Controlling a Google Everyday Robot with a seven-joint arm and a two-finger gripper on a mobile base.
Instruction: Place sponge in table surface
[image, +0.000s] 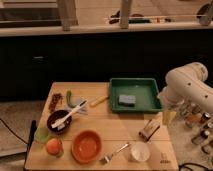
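Note:
The grey-blue sponge (127, 100) lies flat inside the green tray (150, 83) at the back right of the light wooden table surface (112, 125). My white arm (187, 86) hangs at the right edge of the table, beside the tray. My gripper (166, 116) points down just off the tray's right front corner, above the table edge and apart from the sponge.
A brown box-like block (149, 131) lies in front of the tray. An orange bowl (86, 146), a white cup (138, 151), a fork (113, 153), a dark bowl with a white spoon (60, 120), a green cup (42, 134) and an orange fruit (53, 146) stand along the front.

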